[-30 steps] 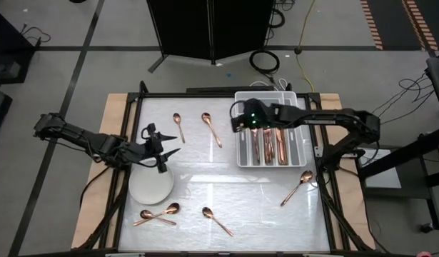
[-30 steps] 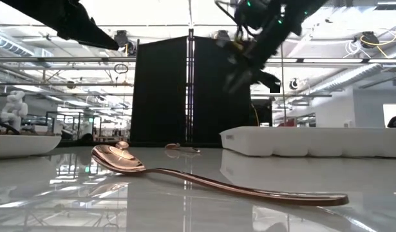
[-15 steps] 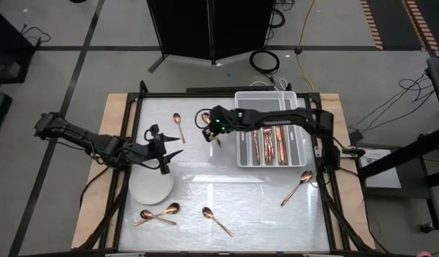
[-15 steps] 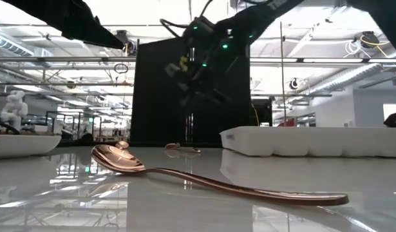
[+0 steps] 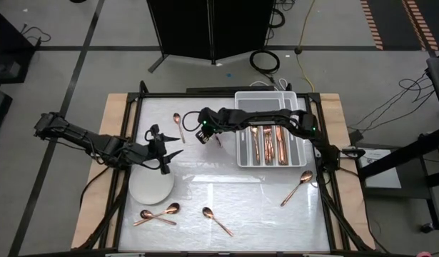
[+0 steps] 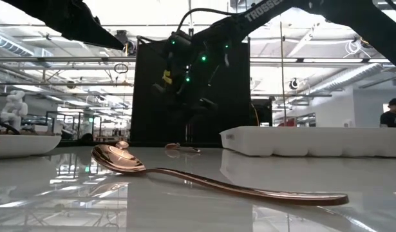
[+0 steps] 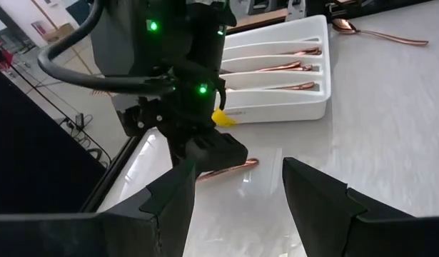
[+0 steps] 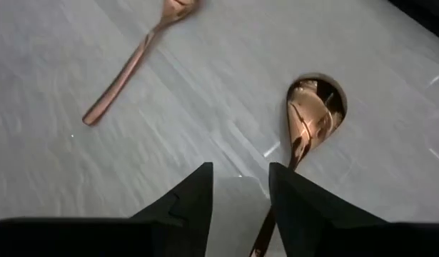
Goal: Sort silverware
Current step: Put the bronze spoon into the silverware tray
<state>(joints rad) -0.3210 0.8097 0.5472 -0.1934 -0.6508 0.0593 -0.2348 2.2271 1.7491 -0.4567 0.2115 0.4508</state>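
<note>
Copper spoon (image 8: 305, 121) lies on the bench's far side, left of the tray (image 5: 240, 153); right claw (image 8: 240, 189) hovers above, narrowly parted and empty. It should straddle the handle, then close. Left claw (image 5: 168, 151) waits over the plate (image 5: 144, 191), half open.

copper spoons (image 5: 296, 187) scattered flat, others in tray

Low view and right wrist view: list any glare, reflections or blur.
Low view: bright ceiling lights mirror off the glossy table; the near spoon is sharp, the right gripper soft. Right wrist view: the spoon bowl shows reflections; the dark fingers look sharp.
</note>
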